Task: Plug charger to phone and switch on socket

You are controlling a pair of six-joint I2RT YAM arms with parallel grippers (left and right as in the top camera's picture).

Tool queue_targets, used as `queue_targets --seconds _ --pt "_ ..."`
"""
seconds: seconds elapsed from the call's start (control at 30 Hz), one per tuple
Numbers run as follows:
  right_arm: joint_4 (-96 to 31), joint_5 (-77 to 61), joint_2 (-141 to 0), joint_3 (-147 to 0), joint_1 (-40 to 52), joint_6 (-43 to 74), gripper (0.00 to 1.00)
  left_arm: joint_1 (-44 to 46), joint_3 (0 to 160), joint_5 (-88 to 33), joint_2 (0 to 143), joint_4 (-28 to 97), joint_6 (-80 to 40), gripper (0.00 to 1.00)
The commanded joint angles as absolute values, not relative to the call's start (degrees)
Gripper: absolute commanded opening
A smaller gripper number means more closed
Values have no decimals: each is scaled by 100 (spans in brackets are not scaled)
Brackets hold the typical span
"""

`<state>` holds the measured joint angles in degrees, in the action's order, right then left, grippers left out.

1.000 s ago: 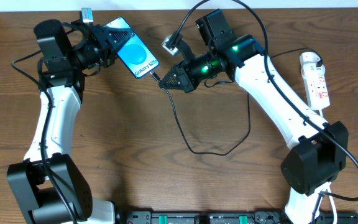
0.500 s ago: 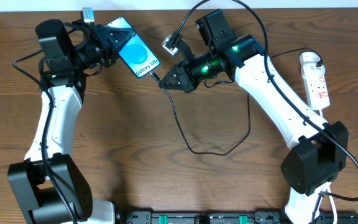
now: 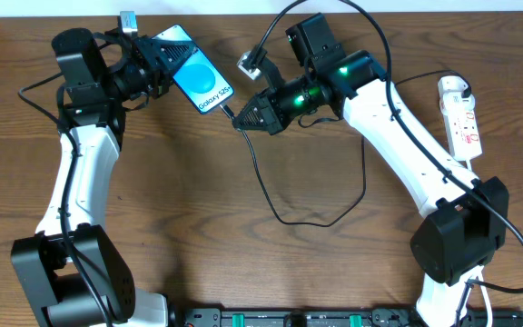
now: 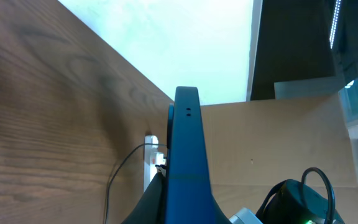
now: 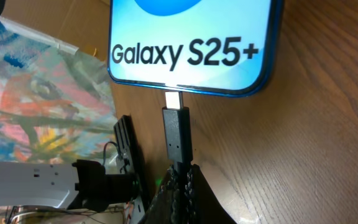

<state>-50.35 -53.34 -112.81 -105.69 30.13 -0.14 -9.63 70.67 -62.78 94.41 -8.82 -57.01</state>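
Evidently nothing differs from a second ago: the left end effector (image 3: 163,60) stays clamped on the phone (image 3: 200,80), held over the wooden tabletop (image 3: 198,227). The right end effector (image 3: 241,121) pinches the charger (image 5: 177,134) at its black rectangular connector. The right wrist view shows the metal tip meeting the phone's glossy lower edge. The white socket (image 3: 461,116) lies far right.

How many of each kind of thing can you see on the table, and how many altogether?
Phone: 1
Charger: 1
Socket: 1
Grippers: 2, the left gripper and the right gripper
Total: 5
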Motion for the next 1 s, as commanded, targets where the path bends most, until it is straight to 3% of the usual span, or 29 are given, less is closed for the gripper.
queue_targets --seconds 0.0,0.97 --pt "-4969 -5352 -11286 -10595 3009 172 1 -952 7183 -6340 9445 -915 -5732 7" --pt "-4947 -5352 -11286 -10595 3035 233 1 -902 7183 -6337 9445 -917 -5732 7"
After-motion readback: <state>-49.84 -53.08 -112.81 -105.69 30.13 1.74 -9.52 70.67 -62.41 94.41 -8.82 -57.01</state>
